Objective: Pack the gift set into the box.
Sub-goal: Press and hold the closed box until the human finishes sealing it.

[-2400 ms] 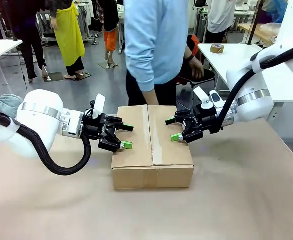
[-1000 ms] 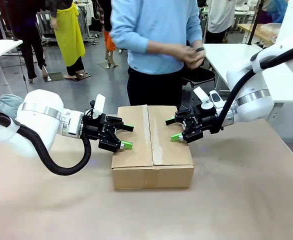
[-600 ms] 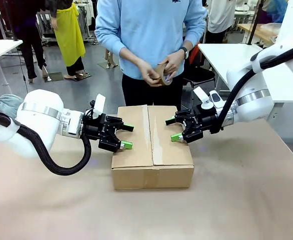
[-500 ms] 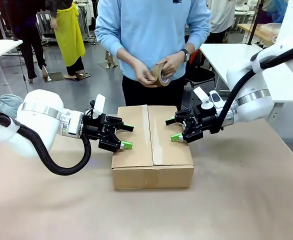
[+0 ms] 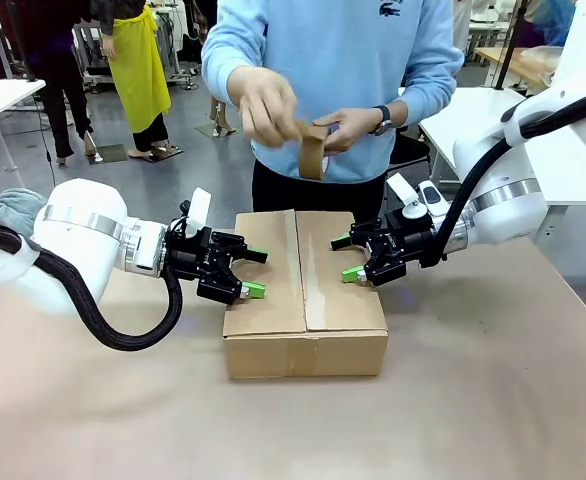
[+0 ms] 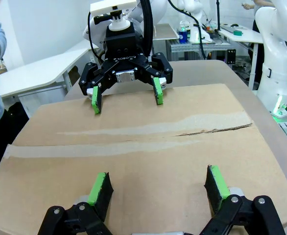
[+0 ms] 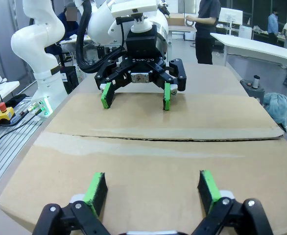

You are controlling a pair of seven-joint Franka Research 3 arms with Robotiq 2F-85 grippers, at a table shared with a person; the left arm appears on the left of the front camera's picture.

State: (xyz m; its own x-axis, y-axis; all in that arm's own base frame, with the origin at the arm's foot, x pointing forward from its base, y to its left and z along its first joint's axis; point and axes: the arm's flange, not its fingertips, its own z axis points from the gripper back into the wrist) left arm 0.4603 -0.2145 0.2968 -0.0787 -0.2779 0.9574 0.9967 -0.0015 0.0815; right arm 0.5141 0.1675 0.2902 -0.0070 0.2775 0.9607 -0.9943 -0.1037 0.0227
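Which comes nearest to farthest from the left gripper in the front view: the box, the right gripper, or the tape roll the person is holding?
1. The box: directly under the left gripper, at its left top flap.
2. The right gripper: across the centre seam, over the right flap.
3. The tape roll: held up in the person's hands, beyond the far end.

We see bright, even indoor light, no harsh glare. Soft shadows lie under the box [image 5: 305, 290] and the arms. The person's raised hand [image 5: 269, 104] is motion-blurred. Wrist views bow at the edges; backgrounds go slightly soft.
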